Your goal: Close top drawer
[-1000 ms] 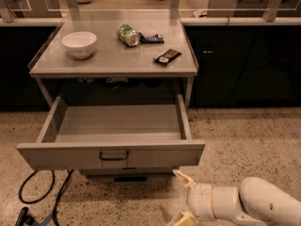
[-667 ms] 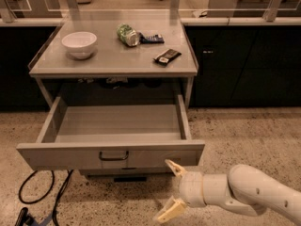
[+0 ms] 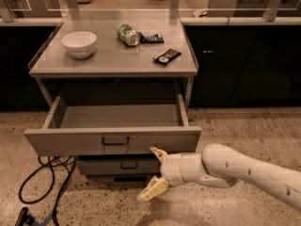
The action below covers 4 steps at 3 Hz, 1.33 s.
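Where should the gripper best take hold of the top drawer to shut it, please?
Take the bail handle centred on the front of the top drawer, coming straight from the front. The drawer stands pulled out, its flat front facing the room, and the handle's bar runs level, so one finger would go above, one below. The gripper, fingers open, hangs lower, right of the handle.

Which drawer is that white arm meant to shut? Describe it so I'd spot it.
Find the grey table with a white bowl on top. Directly under its top, the top drawer stands pulled out and empty, the claw hanging open below its front's right part. Unlike the slimmer drawer beneath, which sits further back, it has a tall front panel.
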Tool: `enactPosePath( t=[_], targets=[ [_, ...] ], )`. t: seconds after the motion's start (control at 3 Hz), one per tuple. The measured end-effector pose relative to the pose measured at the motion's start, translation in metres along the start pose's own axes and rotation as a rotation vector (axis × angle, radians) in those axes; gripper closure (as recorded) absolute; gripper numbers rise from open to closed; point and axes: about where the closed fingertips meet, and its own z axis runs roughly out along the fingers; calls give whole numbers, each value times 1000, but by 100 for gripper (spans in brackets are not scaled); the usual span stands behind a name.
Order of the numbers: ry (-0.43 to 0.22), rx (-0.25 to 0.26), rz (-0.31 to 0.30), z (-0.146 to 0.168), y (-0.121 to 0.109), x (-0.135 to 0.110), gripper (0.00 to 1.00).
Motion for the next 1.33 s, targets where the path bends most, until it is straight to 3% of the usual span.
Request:
enactPosePath(
  t=[0.33, 0.67, 1.0, 1.33],
  targets=[
    [6, 57, -39, 23, -21, -14, 0],
    [6, 57, -38, 23, -21, -14, 0],
    [-2, 42, -32, 24, -38, -15, 0],
    [0, -24, 8, 38, -74, -7, 0]
  ],
)
